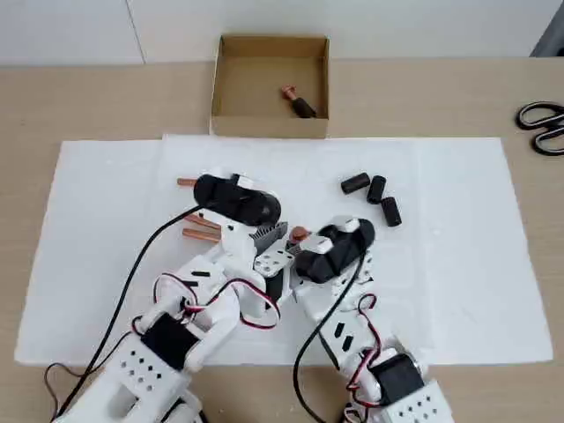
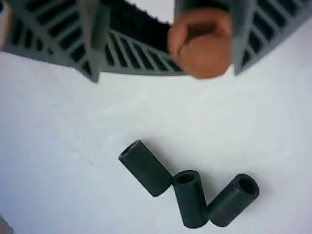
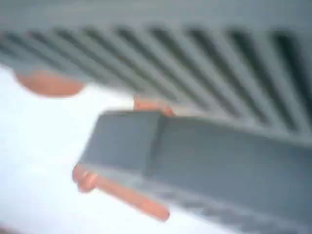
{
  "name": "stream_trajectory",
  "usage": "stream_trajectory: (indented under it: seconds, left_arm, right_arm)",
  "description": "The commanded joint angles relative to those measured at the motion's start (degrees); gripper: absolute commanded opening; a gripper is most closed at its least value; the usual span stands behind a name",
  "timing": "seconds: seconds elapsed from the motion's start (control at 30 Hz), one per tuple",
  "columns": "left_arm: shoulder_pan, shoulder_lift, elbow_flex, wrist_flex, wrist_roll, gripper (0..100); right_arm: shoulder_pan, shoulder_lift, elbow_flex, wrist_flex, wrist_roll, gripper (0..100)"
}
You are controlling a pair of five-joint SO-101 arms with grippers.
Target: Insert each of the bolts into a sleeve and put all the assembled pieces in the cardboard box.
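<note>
- The left claw [image 1: 282, 235] is open around a copper-coloured metal bolt [image 2: 201, 45], above the white sheet [image 1: 458, 264] that covers the wooden counter [image 1: 88, 97].
- The right claw [image 1: 304, 248] sits just beside it; I cannot tell whether it is open or closed.
- 3 black cylindrical sleeves [image 2: 190, 195] lie close together on the sheet.
- 3 loose copper bolts [image 1: 203, 222] lie on the sheet on the left arm's side.
- The brown cardboard box [image 1: 227, 88] holds 1 assembled bolt-and-sleeve piece [image 1: 300, 103].
</note>
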State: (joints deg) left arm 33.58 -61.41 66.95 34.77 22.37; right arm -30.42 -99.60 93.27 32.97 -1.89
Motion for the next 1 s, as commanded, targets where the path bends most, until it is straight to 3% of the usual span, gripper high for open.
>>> stream_trajectory:
  seconds: [0.0, 0.2, 0.37, 0.5, 0.67, 0.97]
  left_arm:
    - [-1.3, -1.3, -2.5, 1.1, -0.4, 19]
    - [-8.4, -2.5, -8.9, 11.4, -0.4, 24]
    - [-21.3, -7.7, -11.5, 21.0, -0.7, 24]
    - [-32.2, -13.3, -11.2, 25.7, -10.1, 24]
    - [-41.0, -17.9, -11.2, 29.0, -16.4, 24]
    - [-44.6, -24.2, -9.0, 33.8, -20.9, 24]
  right_arm:
    - [0.4, -1.5, -0.8, -1.4, -0.4, 0.4]
    - [0.4, -1.5, 0.9, -1.7, -0.4, 0.4]
    - [0.7, -1.5, 1.0, -1.8, -0.4, 0.4]
    - [2.2, -1.2, 0.8, -1.5, -0.4, 0.4]
    - [10.6, -1.0, 0.6, -1.2, -0.2, 0.4]
    - [19.8, 1.0, -17.6, 11.3, 6.1, 0.4]
